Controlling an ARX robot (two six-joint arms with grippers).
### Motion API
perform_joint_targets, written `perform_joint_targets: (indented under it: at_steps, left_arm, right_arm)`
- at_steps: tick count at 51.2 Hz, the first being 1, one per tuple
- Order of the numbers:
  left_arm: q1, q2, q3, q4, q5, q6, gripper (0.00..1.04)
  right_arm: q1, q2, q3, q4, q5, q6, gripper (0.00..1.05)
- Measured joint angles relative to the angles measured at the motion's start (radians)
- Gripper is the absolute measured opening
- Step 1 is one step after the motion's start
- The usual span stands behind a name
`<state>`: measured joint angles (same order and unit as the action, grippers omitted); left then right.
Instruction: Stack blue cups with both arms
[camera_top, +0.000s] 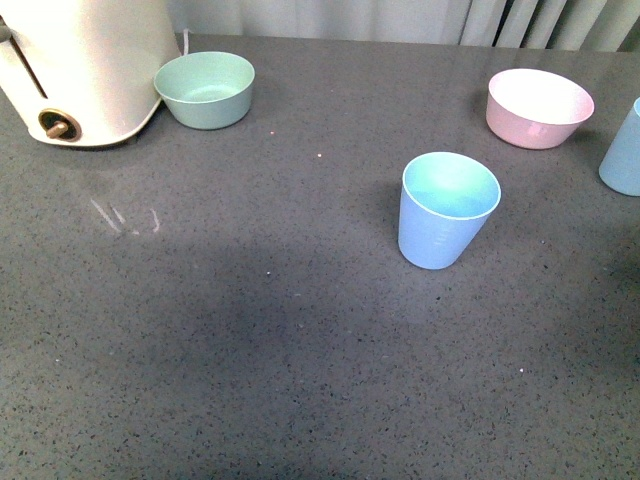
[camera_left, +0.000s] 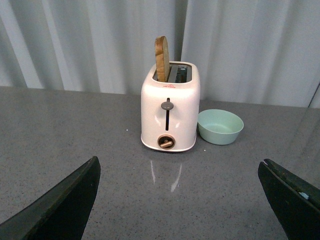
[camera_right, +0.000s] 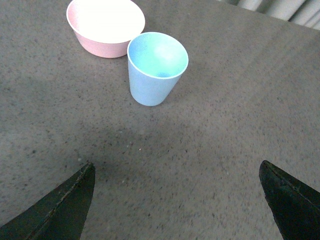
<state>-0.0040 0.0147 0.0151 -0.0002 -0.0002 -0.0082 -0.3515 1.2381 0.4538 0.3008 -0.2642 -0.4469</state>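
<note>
One light blue cup (camera_top: 447, 209) stands upright on the grey table, right of centre. A second blue cup (camera_top: 623, 150) shows partly at the right edge, beside the pink bowl. The right wrist view shows a blue cup (camera_right: 157, 68) upright, some way ahead of my open, empty right gripper (camera_right: 177, 200), with the pink bowl (camera_right: 105, 25) just behind it. My left gripper (camera_left: 180, 200) is open and empty over bare table, facing the toaster. No blue cup shows in the left wrist view. Neither arm shows in the front view.
A cream toaster (camera_top: 80, 65) with a slice of bread (camera_left: 162, 58) stands at the far left, with a mint-green bowl (camera_top: 205, 88) beside it. A pink bowl (camera_top: 538, 107) sits at the far right. Curtains hang behind the table.
</note>
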Motion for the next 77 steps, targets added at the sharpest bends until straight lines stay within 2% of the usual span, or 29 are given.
perform_joint_targets:
  at_steps: [4, 11, 24, 34, 52, 59, 77]
  left_arm:
    - [0.0, 0.0, 0.0, 0.0, 0.0, 0.0, 0.96]
    - [0.0, 0.0, 0.0, 0.0, 0.0, 0.0, 0.96]
    - [0.0, 0.0, 0.0, 0.0, 0.0, 0.0, 0.96]
    - [0.0, 0.0, 0.0, 0.0, 0.0, 0.0, 0.96]
    - [0.0, 0.0, 0.0, 0.0, 0.0, 0.0, 0.96]
    - [0.0, 0.0, 0.0, 0.0, 0.0, 0.0, 0.96]
    - [0.0, 0.0, 0.0, 0.0, 0.0, 0.0, 0.96]
  right_arm:
    - [0.035, 0.146, 0.084, 0.018, 0.009, -0.05, 0.96]
    - [0.098, 0.371, 0.286, -0.043, 0.014, -0.109, 0.96]
    - [0.148, 0.579, 0.542, -0.113, 0.04, -0.131, 0.96]
    - [0.175, 0.656, 0.641, -0.175, 0.04, -0.13, 0.96]
    - [0.222, 0.715, 0.673, -0.242, 0.051, -0.13, 0.96]
    - [0.225, 0.746, 0.686, -0.246, 0.085, -0.13, 0.89]
    - [0.224, 0.764, 0.712, -0.246, 0.109, -0.118, 0.44]
